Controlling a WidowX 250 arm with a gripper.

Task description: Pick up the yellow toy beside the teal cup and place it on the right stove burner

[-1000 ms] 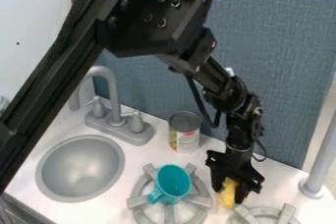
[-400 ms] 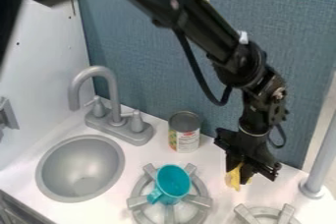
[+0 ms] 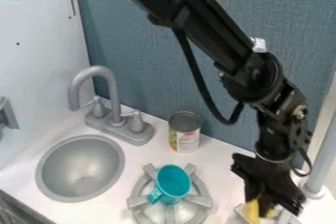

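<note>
Currently | I've pincer (image 3: 264, 208) clamped on yellow item (image 3: 251, 210) | at lower-right burner (image 3: 287, 216) | turquoise mug (image 3: 173, 181) on other burner (image 3: 138, 202)

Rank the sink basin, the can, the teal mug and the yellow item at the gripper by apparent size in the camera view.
1. Sink basin
2. Teal mug and can: too alike to rank
3. Yellow item, judged by its visible part

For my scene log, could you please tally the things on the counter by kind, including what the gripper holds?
Mug: 1
Can: 1
Faucet: 1
Sink basin: 1
Stove burners: 2
Gray post: 1
Yellow item in the gripper: 1
Total: 8
</note>
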